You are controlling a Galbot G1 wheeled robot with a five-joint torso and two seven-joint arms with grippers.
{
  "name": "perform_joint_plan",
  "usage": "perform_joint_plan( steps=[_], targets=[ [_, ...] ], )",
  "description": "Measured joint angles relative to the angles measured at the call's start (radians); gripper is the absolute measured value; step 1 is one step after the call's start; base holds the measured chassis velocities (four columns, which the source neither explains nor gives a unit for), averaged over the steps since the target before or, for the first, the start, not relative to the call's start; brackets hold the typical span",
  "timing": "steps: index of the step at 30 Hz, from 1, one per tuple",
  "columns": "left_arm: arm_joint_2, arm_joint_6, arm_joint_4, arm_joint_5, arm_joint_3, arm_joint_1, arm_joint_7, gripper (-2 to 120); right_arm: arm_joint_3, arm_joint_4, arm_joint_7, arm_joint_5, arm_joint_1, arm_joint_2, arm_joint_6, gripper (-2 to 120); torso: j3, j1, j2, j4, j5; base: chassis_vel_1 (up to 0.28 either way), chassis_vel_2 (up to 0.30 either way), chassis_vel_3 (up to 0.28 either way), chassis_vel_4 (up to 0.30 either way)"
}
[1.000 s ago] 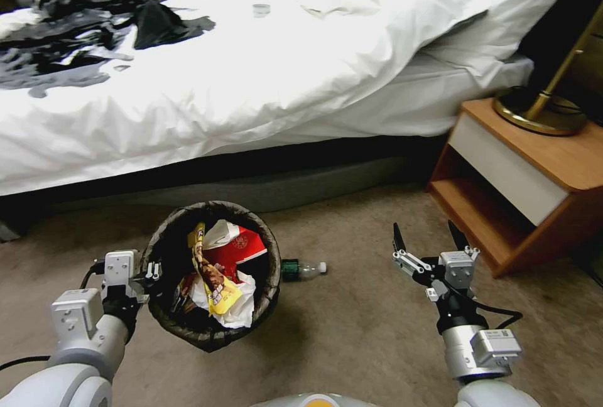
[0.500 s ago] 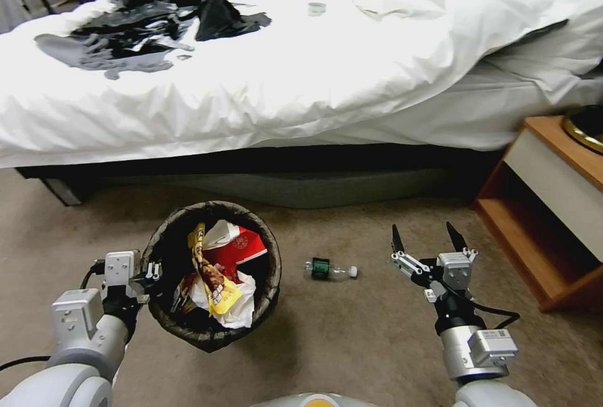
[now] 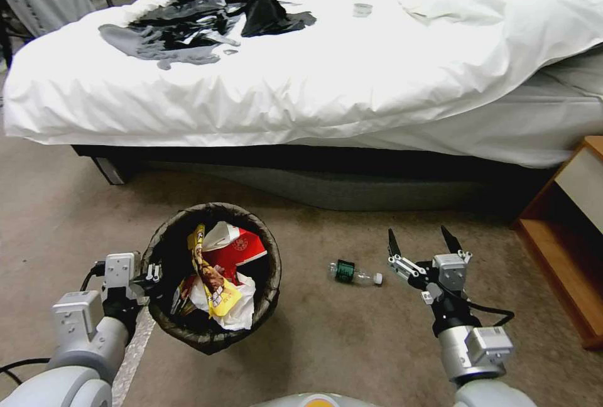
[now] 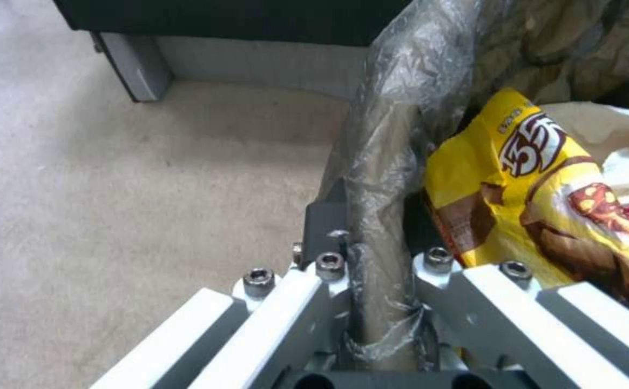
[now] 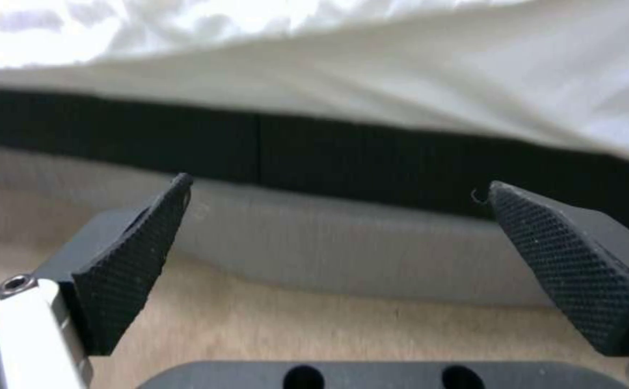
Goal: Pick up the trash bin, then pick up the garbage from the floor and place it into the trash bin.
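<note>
The trash bin [image 3: 217,208], lined with a dark bag, hangs just above the carpet at the lower left. My left gripper [image 3: 151,274] is shut on its near-left rim; in the left wrist view the rim and bag [image 4: 376,178] run between the clamped fingers of the left gripper [image 4: 372,243]. Garbage fills the bin: a yellow snack wrapper [image 3: 212,278] [image 4: 538,189], a red carton [image 3: 242,250] and crumpled white paper [image 3: 237,309]. A small clear bottle [image 3: 353,272] with a green label lies on the carpet just left of my right gripper [image 3: 419,240], which stands open and holds nothing [image 5: 336,216].
A bed [image 3: 326,80] with a white duvet and dark clothes on it spans the back, its dark base [image 5: 372,162] ahead of the right gripper. A wooden nightstand [image 3: 575,231] stands at the right edge. Open carpet lies to the left and front.
The whole picture has slid to the right, so the camera has turned left. The bottle now lies closer to my right gripper. My left arm keeps its pose; the right has moved a little down and to the left.
</note>
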Motion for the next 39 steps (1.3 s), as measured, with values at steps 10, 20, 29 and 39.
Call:
perform_joint_plan(
  steps=[10,20,29,39],
  targets=[
    [0.005,0.004,0.0,-0.003,-0.005,0.03,-0.012,1,0.09,-0.132,-0.303,0.158,0.111,-0.168,-0.219,100,0.0,0.0,0.0,-0.0002,0.0,0.0,0.0,0.0,0.0],
    [-0.004,0.011,0.0,0.002,-0.015,0.046,-0.018,1,-0.077,-0.408,-0.379,0.267,0.371,-0.331,-0.339,100,0.0,0.0,0.0,0.0004,-0.0001,0.0,0.0,0.0,0.0],
    [-0.013,0.014,0.0,0.007,-0.018,0.052,-0.019,1,-0.282,-0.66,-0.416,0.267,0.593,-0.341,-0.333,100,0.0,0.0,0.0,0.0,0.0,0.0,0.0,0.0,0.0],
    [-0.013,0.014,0.0,0.009,-0.022,0.052,-0.02,1,-0.412,-0.821,-0.42,0.233,0.712,-0.303,-0.303,100,0.0,0.0,0.0,0.0,-0.0001,0.0,0.0,0.0,0.0]
  ],
)
